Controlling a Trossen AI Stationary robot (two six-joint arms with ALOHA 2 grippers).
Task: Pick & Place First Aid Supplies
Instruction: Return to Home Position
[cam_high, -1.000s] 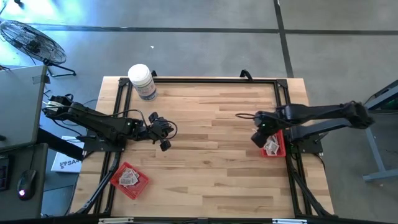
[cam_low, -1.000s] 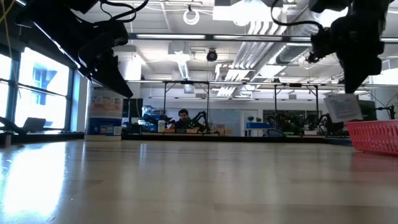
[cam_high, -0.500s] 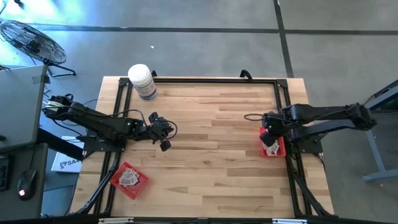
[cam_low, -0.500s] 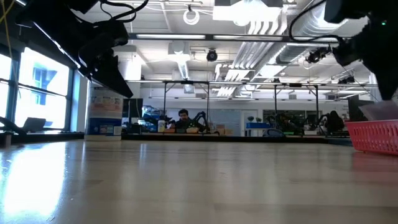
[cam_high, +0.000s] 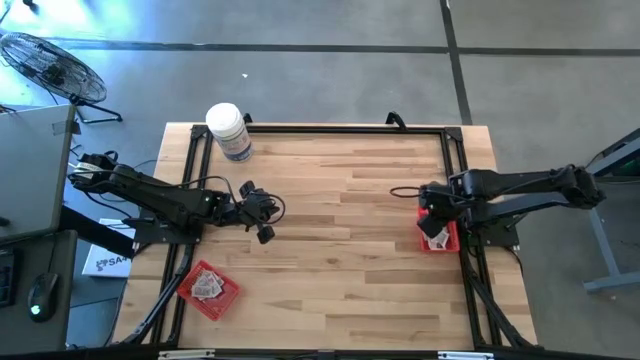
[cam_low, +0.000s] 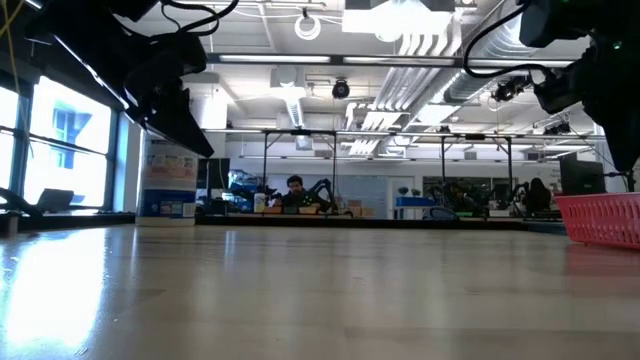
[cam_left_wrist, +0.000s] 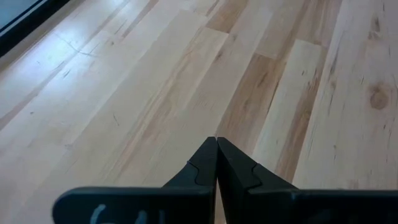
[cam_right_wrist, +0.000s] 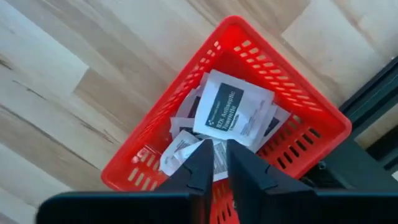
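— What do the packets (cam_right_wrist: 233, 112) look like?
— White squares. The top one carries a dark printed panel. They lie heaped in the right red tray (cam_right_wrist: 311, 109), under my right hand (cam_right_wrist: 216, 146), whose fingers stand slightly apart, holding nothing. A second heap (cam_high: 207, 285) fills the left red tray (cam_high: 228, 292).
— And your left hand (cam_left_wrist: 216, 144)?
— Pressed together above the bare wooden surface (cam_high: 340, 220). A white jar (cam_high: 229, 130) stands at a corner. Beyond the surface I see a bright hall and a person (cam_low: 293, 188) far off.

left pincer (cam_low: 203, 148): above table (cam_low: 300, 300) | red bin (cam_low: 603, 220): on table, right edge | person (cam_low: 293, 190): far background
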